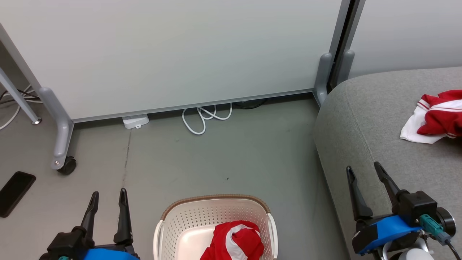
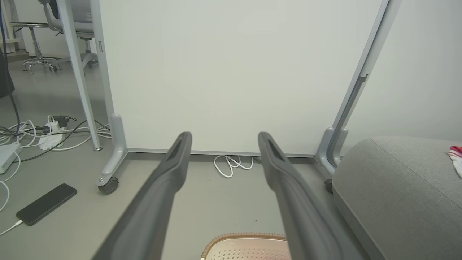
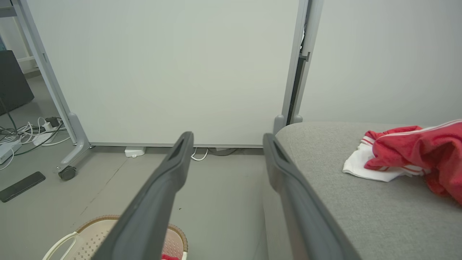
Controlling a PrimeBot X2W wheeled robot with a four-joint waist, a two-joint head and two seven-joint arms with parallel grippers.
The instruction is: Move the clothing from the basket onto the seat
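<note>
Red cloth with white panels, one garment (image 1: 236, 240), is lying crumpled in the basket (image 1: 202, 216), bunched toward the side nearer the sofa (image 1: 364, 119). A second red and white garment (image 1: 438, 115) is already being borne by the sofa cushion, well apart from the basket, so about half the job is being judged done. Nothing is being held: the left gripper (image 1: 109, 192) is being kept wide open above the floor (image 1: 223, 155) beside the basket, and the right gripper (image 1: 363, 166) is being kept just as wide over the sofa's rounded edge, both pairs of fingers bare.

The cloth is soft and heaped, so only a loose fold may be pinched, and the rest may be dragged over the brown rim and dropped on the floor. The basket is light plastic; it could be tipped or shoved if a finger is caught in its holes or its wall is struck on the way down. A short carry may be leaving the garment hanging off the sofa's curved edge, from which it could be slipping. The phone (image 1: 16, 191) and the coiled cable (image 1: 204, 117) are lying well apart and are being judged no hazard.
</note>
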